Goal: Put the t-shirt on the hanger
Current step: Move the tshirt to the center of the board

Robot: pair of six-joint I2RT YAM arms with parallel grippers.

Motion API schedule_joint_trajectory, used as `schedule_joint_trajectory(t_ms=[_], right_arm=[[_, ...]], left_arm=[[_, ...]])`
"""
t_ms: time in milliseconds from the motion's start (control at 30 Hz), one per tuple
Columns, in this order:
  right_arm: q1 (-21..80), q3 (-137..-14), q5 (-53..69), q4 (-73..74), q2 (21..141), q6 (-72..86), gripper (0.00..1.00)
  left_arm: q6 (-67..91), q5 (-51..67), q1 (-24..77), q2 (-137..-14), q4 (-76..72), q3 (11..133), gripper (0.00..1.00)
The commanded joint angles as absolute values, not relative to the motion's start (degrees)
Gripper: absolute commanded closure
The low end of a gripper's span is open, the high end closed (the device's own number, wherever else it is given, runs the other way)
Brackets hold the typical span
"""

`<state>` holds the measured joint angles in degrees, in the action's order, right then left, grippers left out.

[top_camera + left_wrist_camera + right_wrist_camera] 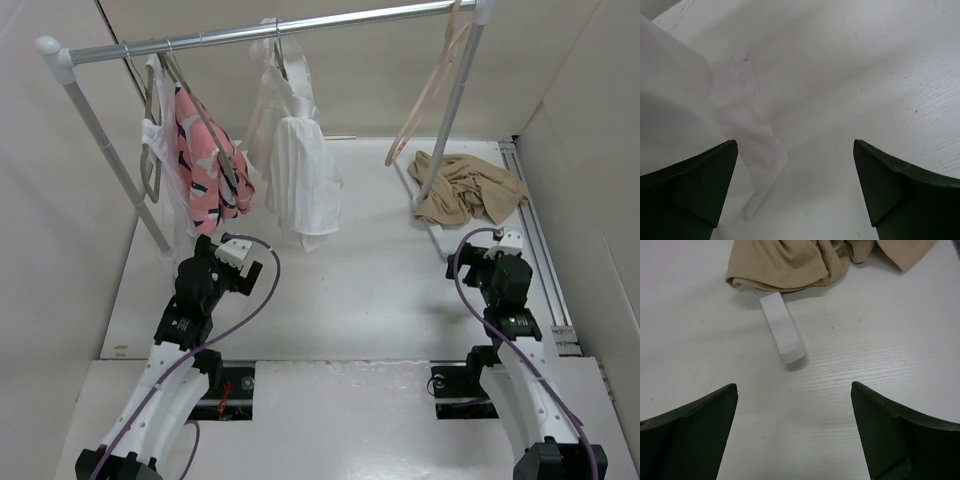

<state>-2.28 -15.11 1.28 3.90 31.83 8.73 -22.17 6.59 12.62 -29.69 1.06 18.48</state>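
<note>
The tan t-shirt lies crumpled on the table at the back right, around the rack's right foot. It also shows at the top of the right wrist view. The pale beige-pink hanger hangs bare at the right end of the rail. My right gripper is open and empty, a short way in front of the t-shirt. My left gripper is open and empty, low over the table near the hanging garments.
A metal rail on white posts spans the back. A pink patterned garment and a white ribbed top hang from it on grey-olive hangers. The rack's white foot juts toward my right gripper. White cloth hangs at my left gripper's left.
</note>
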Motion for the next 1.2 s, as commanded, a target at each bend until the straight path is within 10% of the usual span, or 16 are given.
schedule_joint_trajectory(t_ms=[0, 900, 1000, 1033, 1067, 1167], right_arm=[[-2.5, -20.4, -0.2, 2.3, 34.3, 7.3, 0.01], [-7.7, -92.1, 2.4, 25.6, 117.9, -3.2, 0.03], [-8.3, -88.8, 6.3, 20.8, 117.0, -4.6, 0.36], [-8.8, -87.0, 6.3, 20.7, 115.9, -4.6, 0.73], [-8.8, -86.1, 6.3, 20.0, 115.0, -4.6, 0.89], [-9.3, -79.6, 2.8, 18.0, 107.3, -4.0, 1.0]], left_arm=[[-29.7, 6.8, 12.3, -28.7, -2.5, 18.6, 0.0], [-27.0, 20.9, 12.3, -30.0, 4.6, 23.8, 0.0], [-27.0, 20.4, 12.3, -30.0, 4.0, 23.8, 0.0], [-27.0, 20.4, 12.3, -30.0, 4.0, 23.8, 0.0], [-27.0, 20.4, 12.3, -30.0, 4.0, 23.8, 0.0], [-27.0, 20.4, 12.3, -30.0, 4.0, 23.8, 0.0]])
